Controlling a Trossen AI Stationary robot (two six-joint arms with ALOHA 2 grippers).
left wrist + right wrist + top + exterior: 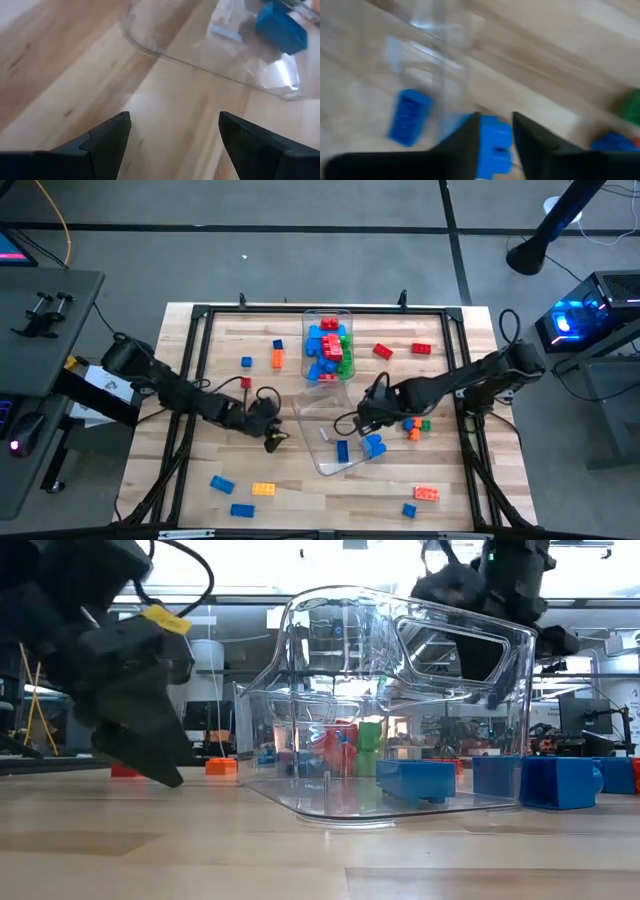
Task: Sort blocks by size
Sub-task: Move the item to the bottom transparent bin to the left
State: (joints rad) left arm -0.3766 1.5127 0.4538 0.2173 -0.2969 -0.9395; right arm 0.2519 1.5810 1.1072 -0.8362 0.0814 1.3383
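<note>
Wood comes first: the pale planked table [230, 390] carries everything, its grain smooth and matte. Next in size is the near clear bin [330, 435], the landmark here, a glossy rounded-corner tub of transparent plastic with a handle cut-out in its wall. Beyond it stands the far clear bin [328, 345], heaped with red, blue and green bricks, which suggests one size class is being gathered there and the other in the near bin.

Both dark arms reach in toward the near bin. The left gripper [270, 438] hangs just beside its left wall, low over bare wood, fingers [107, 137] spread apart and empty, probably waiting its turn or lining up for another pick. The right gripper [495, 135] sits at the bin's right rim, its fingers drawn close well above a blue block [492, 145]; whether they actually pinch the rim I cannot tell.

Blocks are the smallest things: hard, shiny, studded plastic. One blue brick [342, 450] lies flat inside the near bin. Others remain scattered around it, including orange and green pieces [417, 428] to its right, a yellow one [264, 488] on its near left, and red ones [421, 348] farther back, so sorting looks roughly half done.
</note>
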